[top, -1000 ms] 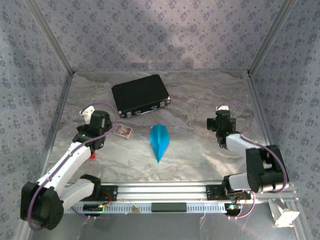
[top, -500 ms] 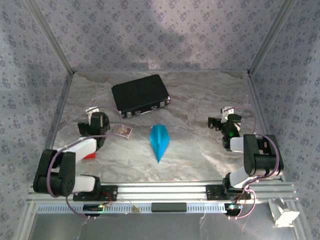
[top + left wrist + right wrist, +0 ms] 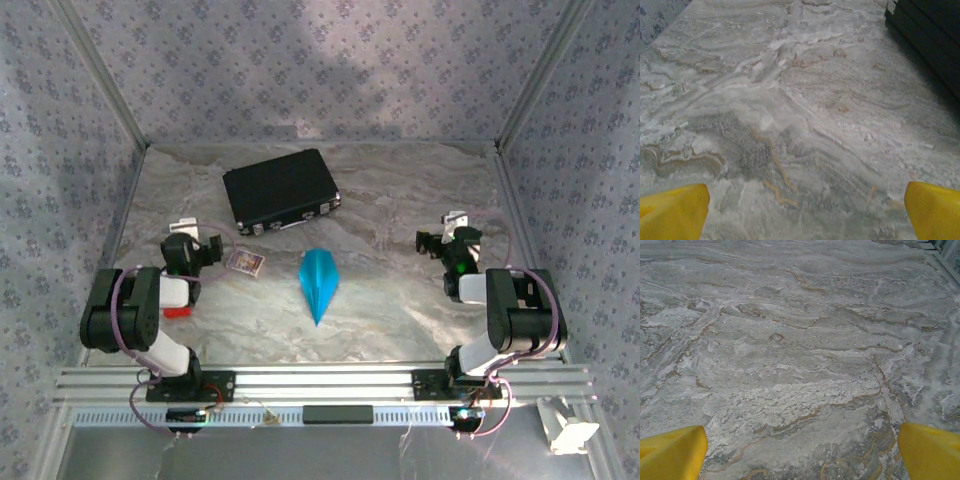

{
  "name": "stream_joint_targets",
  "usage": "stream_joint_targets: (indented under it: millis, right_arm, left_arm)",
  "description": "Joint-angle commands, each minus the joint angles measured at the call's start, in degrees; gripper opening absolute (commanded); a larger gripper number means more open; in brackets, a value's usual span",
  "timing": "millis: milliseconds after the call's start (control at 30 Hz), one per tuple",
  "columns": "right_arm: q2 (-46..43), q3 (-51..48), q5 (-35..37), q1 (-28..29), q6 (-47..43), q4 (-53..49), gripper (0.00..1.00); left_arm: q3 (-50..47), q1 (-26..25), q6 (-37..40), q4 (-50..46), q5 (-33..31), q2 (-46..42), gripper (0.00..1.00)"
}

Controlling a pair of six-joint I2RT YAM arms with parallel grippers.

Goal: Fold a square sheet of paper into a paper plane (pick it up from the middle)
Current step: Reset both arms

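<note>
The marbled table [image 3: 400, 200] carries a black case [image 3: 280, 190] at the back left. The two arms sit bent low at either side, and the left gripper [image 3: 188, 243] and right gripper [image 3: 447, 238] each spread their yellow fingertips [image 3: 675, 212] wide over bare tabletop, grasping nothing. The plane [image 3: 319, 283] lies flat in the middle, well apart from both, nose toward the near edge, with a card [image 3: 246, 262] just to its left and a red block [image 3: 177, 311] beside the left arm.
</note>
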Motion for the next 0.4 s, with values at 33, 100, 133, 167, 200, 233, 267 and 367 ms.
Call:
stream_joint_targets:
  millis: [33,100,133,167,200,233,267,367]
  right_arm:
    - [0.0,0.8,0.9,0.1,0.6,1.5,0.99]
    - [-0.1,0.9,0.9,0.2,0.6,1.5,0.99]
    - [0.0,0.8,0.9,0.1,0.5,1.5,0.99]
    - [0.0,0.9,0.9,0.2,0.6,1.5,0.99]
    - [0.1,1.0,0.9,0.1,0.6,1.4,0.99]
    - [0.1,1.0,0.8,0.1,0.6,1.3,0.99]
    - [0.0,1.0,0.8,0.1,0.5,1.3,0.99]
    - [-0.1,0.8,0.9,0.1,0.5,1.5,0.99]
  left_arm:
    - [3.0,0.0,-0.3,0.6,2.1,-0.7,1.0]
    - [2.8,0.1,-0.3,1.8,2.0,-0.5,1.0]
    - [2.9,0.0,-0.2,1.1,1.9,-0.6,1.0]
    - [2.7,-0.2,0.0,2.1,1.6,-0.4,1.0]
    - [2.9,-0.4,0.2,1.5,1.6,-0.5,1.0]
    - [3.0,-0.6,0.5,1.2,1.9,-0.5,1.0]
    - [3.1,-0.6,0.6,1.2,2.2,-0.5,1.0]
    - [3.1,-0.6,0.6,1.1,2.2,-0.5,1.0]
